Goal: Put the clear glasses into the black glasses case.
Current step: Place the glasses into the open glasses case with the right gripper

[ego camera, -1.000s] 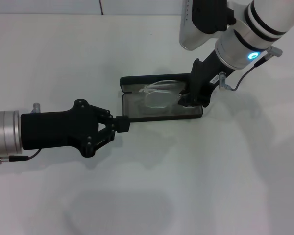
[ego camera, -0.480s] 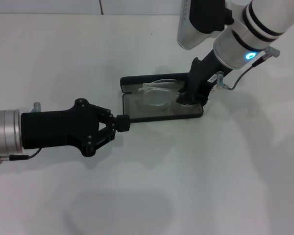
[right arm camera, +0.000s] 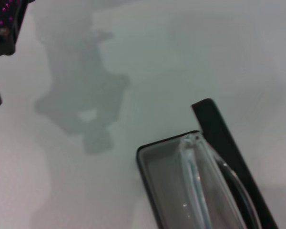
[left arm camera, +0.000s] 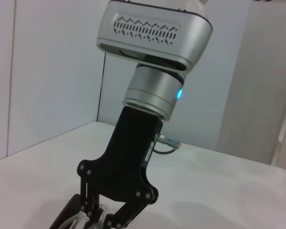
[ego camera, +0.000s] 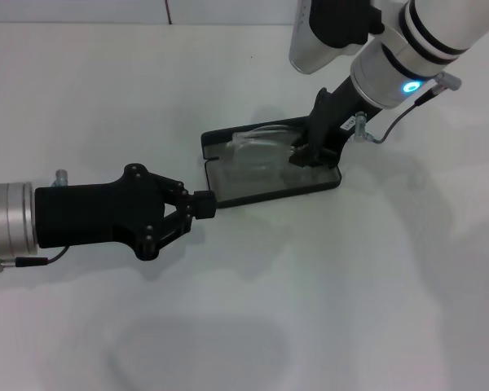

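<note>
The black glasses case (ego camera: 310, 184) lies open in the middle of the white table, grey lining up, its lid (ego camera: 220, 133) folded to the far side. The clear glasses (ego camera: 257, 151) rest inside the tray. My right gripper (ego camera: 304, 156) reaches down into the case's right end and is shut on the right end of the clear glasses. My left gripper (ego camera: 202, 205) is shut on nothing, above the table by the case's near left corner. In the right wrist view the case rim (right arm camera: 144, 164) and the glasses (right arm camera: 196, 183) show close up. The left wrist view shows the right gripper (left arm camera: 99, 218) from the side.
The white table (ego camera: 375, 277) stretches bare in front of and to the right of the case. The back wall meets the table along its far edge (ego camera: 106, 24). My left arm (ego camera: 90, 218) lies low across the left of the table.
The right gripper has moved left and farther away with the glasses. The case's right end has swung away from me, so the case now lies slanted. The left gripper has stayed put.
</note>
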Controlling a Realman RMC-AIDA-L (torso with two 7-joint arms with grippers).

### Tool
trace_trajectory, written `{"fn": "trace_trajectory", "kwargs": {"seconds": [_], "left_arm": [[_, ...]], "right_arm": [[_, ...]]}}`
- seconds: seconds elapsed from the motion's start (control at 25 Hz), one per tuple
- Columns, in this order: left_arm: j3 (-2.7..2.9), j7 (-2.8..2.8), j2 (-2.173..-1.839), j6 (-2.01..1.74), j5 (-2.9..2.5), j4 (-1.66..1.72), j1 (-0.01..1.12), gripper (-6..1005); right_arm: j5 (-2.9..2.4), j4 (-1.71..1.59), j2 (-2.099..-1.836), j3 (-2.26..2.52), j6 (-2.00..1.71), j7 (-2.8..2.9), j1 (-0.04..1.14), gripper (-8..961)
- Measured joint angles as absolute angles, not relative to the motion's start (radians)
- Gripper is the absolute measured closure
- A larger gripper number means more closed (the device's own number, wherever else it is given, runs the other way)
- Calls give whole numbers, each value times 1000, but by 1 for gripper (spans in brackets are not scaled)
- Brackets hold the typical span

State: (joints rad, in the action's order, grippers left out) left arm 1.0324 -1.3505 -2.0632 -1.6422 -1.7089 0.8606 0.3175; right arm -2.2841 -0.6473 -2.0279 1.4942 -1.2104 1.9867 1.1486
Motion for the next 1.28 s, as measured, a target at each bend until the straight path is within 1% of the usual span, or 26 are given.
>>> {"fn": "trace_trajectory", "kwargs": {"seconds": [1.28], "left_arm": [[1023,-1351,-2057,-1640,-1708,861,335,949]], "right_arm": [[-2277,-683,-2028,1519,-1228,2011,1135,768]]}}
